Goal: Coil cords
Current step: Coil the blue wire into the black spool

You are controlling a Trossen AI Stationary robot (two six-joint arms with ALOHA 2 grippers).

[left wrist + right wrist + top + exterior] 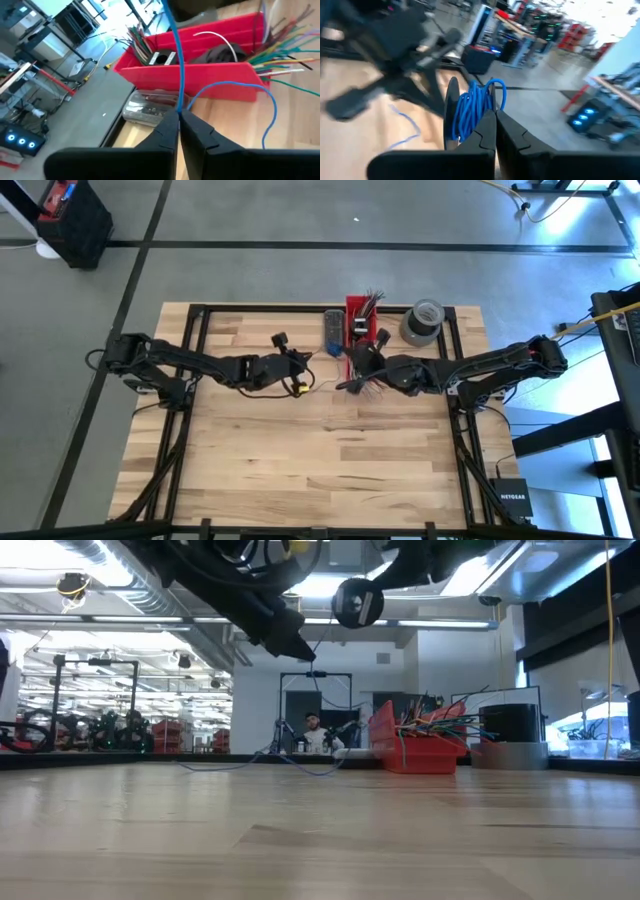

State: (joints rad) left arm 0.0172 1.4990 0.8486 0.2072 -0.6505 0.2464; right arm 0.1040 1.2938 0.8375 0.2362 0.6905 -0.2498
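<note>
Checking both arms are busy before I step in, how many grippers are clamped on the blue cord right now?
1. The left gripper is shut on a straight run of the blue cord near the red bin; the right gripper is shut on the rim of the cord's spool.

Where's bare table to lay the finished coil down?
The whole near half of the table below both arms is bare wood. Crowded: the far edge, around the red bin, tape roll and both grippers with the blue cord.
</note>
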